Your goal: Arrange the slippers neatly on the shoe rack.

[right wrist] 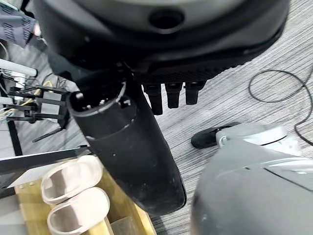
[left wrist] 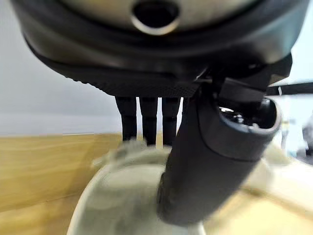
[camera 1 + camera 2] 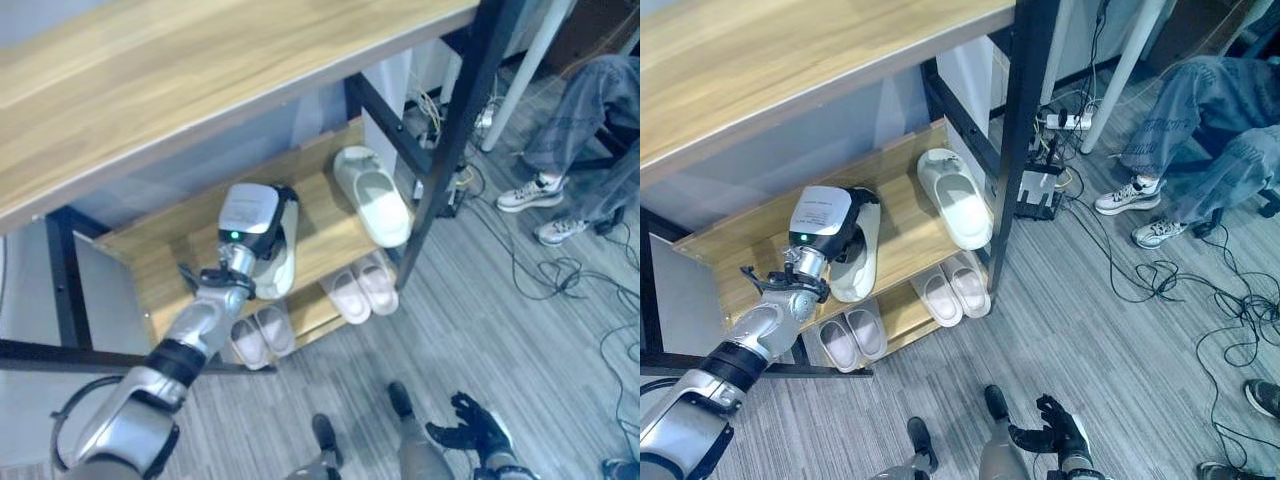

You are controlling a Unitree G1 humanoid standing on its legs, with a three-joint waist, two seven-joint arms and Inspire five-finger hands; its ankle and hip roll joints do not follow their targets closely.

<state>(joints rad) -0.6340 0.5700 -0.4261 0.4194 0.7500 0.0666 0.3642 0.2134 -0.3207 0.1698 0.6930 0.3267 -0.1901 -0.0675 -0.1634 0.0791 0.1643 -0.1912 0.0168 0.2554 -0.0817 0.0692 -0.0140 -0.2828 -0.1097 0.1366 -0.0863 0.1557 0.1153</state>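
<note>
Left robot hand (image 3: 262, 228) reaching onto middle shelf (image 3: 320, 215) of shoe rack, thumb and fingers closing around pale slipper (image 3: 281, 262) at heel end. Mate slipper (image 3: 372, 195) lying at 3 o'clock from it, apart. Likely light, soft foam, smooth moulded, slightly slippery; rim gripping best. Right robot hand (image 3: 470, 430) hanging low, fingers loosely spread, holding nothing.

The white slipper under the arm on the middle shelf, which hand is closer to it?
Left. The left hand is right on that white slipper, fingers and thumb closing around it. The right hand hangs low over the floor, well away from the shoe rack.
</note>
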